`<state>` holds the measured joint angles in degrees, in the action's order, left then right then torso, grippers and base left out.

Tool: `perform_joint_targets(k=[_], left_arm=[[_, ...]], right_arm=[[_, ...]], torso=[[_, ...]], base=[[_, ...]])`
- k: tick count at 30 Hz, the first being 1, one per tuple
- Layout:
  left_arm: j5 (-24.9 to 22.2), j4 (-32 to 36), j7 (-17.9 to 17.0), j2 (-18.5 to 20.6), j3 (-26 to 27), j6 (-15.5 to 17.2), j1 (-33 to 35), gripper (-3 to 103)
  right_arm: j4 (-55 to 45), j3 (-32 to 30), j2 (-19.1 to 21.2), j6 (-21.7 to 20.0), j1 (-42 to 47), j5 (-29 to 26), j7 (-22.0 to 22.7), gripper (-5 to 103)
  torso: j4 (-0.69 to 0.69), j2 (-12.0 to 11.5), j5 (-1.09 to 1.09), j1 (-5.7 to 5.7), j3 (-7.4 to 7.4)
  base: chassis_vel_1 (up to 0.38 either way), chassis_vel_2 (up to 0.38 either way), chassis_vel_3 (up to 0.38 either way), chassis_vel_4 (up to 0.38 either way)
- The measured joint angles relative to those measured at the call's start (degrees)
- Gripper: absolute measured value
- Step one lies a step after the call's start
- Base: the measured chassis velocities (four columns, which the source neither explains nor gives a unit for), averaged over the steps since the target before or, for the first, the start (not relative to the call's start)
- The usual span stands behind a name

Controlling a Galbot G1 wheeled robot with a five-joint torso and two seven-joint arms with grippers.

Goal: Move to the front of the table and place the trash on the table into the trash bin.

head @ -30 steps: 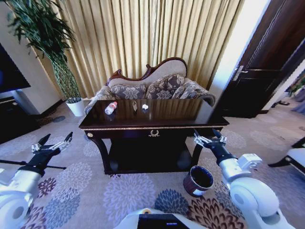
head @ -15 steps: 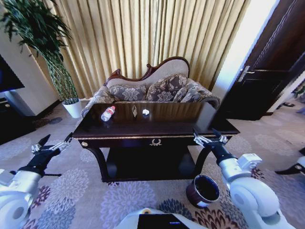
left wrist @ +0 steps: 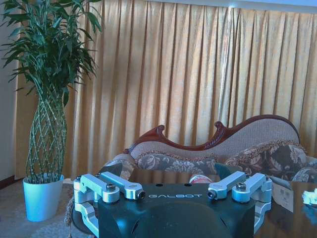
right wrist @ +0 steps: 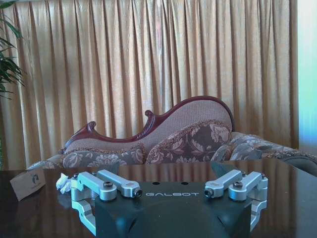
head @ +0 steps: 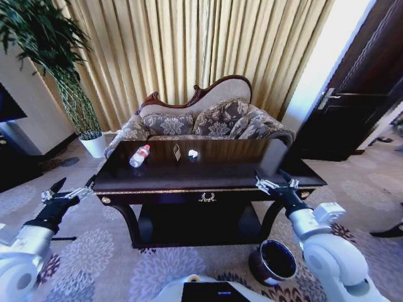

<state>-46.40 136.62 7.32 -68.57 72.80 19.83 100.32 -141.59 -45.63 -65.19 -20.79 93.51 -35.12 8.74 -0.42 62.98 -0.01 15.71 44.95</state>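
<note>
Fingers of the left gripper (head: 65, 190) stand spread apart and hold nothing, hanging in the air off the left end of the desk (head: 252, 165); fingers of the right gripper (head: 276, 183) are likewise spread and empty, poised just above the desk's front edge near its right end; both arms reach forward from the robot's sides.

Beyond the left fingers and toward the middle, a clear plastic bottle (head: 140, 155) with a red cap lies on its side on the glossy dark top; farther along, between the two pairs of fingers and toward the desk's far edge, a small wrapper (head: 177, 151) stands tilted, and just beside it sits a crumpled white paper wad (head: 192, 153); none of the three touches either gripper. In the right wrist view the wrapper (right wrist: 28, 182) and the paper wad (right wrist: 64, 183) show beyond that gripper (right wrist: 174, 190); in the left wrist view the bottle's red cap peeks over the left gripper (left wrist: 174, 191).

Below the right fingers, on the patterned carpet (head: 164, 267) beside the desk's right leg, the trash bin (head: 273, 262) stands upright with its mouth open; behind the desk is a patterned sofa (head: 208, 117), with curtains (head: 189, 50) beyond and a potted plant (head: 69, 88) past the left fingers.
</note>
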Motion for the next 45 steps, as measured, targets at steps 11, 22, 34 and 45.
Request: perform_joint_targets(k=[11,22,34,45], left_arm=[[0.1,0.6,0.1,-0.5,0.1,-0.1,0.7,100],[0.8,1.4,0.0,-1.8,0.1,-0.1,1.4,100],[3.0,2.7,0.0,-3.7,-0.5,0.0,2.3,100],[3.9,5.4,-0.8,-5.9,0.2,0.3,4.0,100]], right_arm=[[-0.1,1.8,0.7,-0.8,0.5,1.0,0.0,100],[2.1,3.5,10.9,-3.4,-5.1,-9.0,1.9,100],[11.4,14.2,25.7,-7.4,-23.5,-21.6,2.0,100],[19.7,35.7,25.8,-10.2,-45.4,-24.9,4.8,100]], torso=[[0.0,0.0,0.0,-0.01,-0.01],[0.0,0.0,0.01,-0.01,0.0],[-0.01,0.0,0.0,0.0,0.0],[0.01,0.0,0.0,0.0,0.0]], base=[[-0.021,0.019,0.023,-0.019],[0.0,0.0,0.0,0.0],[0.0,0.0,0.0,0.0],[0.0,0.0,0.0,0.0]])
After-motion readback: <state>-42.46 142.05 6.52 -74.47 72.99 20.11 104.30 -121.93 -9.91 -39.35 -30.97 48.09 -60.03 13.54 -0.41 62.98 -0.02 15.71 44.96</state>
